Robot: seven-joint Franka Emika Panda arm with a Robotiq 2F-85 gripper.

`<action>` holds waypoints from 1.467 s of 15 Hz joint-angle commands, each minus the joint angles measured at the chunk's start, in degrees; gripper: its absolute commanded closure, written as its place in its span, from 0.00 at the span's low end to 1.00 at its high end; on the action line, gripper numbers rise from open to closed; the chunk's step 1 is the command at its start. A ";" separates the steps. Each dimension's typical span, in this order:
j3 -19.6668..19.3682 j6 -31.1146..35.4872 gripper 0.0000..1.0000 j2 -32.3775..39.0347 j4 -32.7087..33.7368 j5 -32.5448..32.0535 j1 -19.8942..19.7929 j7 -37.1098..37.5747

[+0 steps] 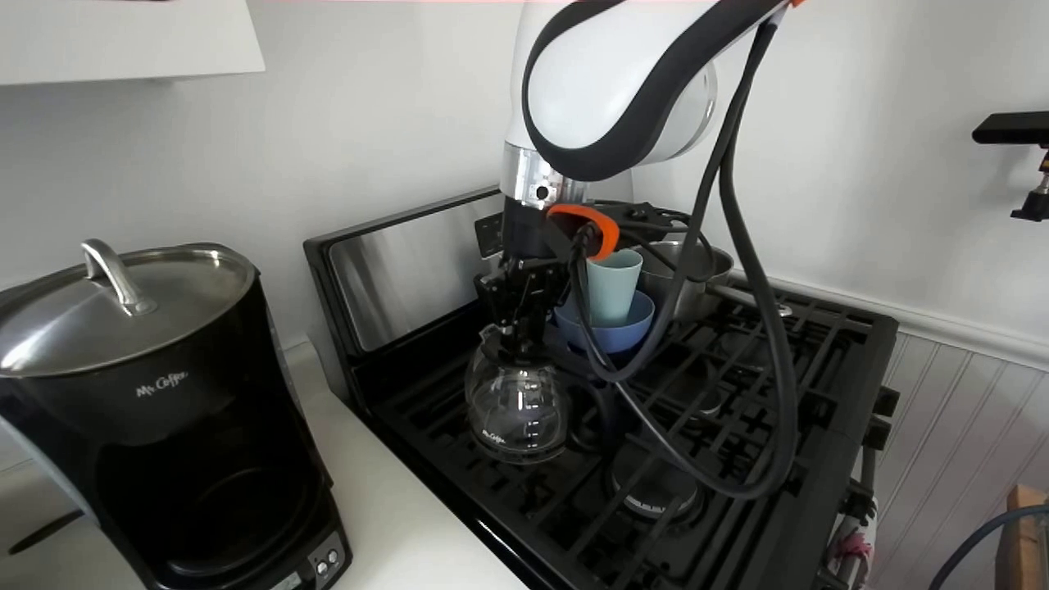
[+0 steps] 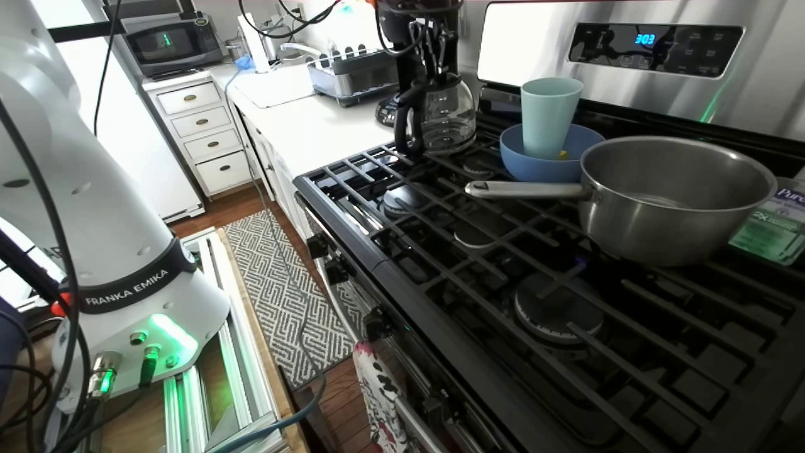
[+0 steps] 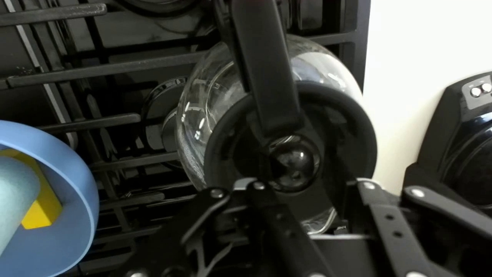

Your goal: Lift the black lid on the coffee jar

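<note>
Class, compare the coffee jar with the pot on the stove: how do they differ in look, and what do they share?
The jar is clear glass; the pot is grey metal. The jar narrows to its mouth; the pot is wide at its rim. The jar's black handle curves down its side; the pot's metal handle sticks straight out. Both stand on the stove, and each has one handle.

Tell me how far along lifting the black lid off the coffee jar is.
Done: the gripper is at the top of the coffee jar, which stands on the stove. In hand, apparently: lining up on the black lid; the jaws are apart in the wrist view, contact unclear. Remaining: gripping and lifting, since the lid sits on the jar.
</note>
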 commanded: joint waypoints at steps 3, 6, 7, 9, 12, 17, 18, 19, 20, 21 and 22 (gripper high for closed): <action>-1.28 -1.95 0.93 0.21 1.93 -5.46 1.66 3.26; -1.12 -1.75 0.93 -2.24 1.06 -7.99 2.21 4.03; -1.05 -1.63 0.97 -2.90 0.86 -8.77 2.37 4.20; -0.84 -1.55 1.00 -4.07 0.59 -9.86 2.66 4.48; -0.73 -2.13 1.00 -5.16 0.60 -10.78 2.72 5.15; -0.91 -3.30 0.53 -4.25 1.35 -13.16 2.49 7.02; -0.93 -3.85 0.47 -4.09 1.44 -13.28 2.50 7.12; -0.93 -4.78 0.39 -3.95 1.50 -13.18 2.53 7.05; -0.94 -6.22 0.33 -3.93 1.56 -13.33 2.59 7.28; -0.87 -8.29 0.26 -4.04 1.51 -13.00 2.62 6.82; -0.84 -9.07 0.18 -4.23 1.24 -12.78 2.62 6.73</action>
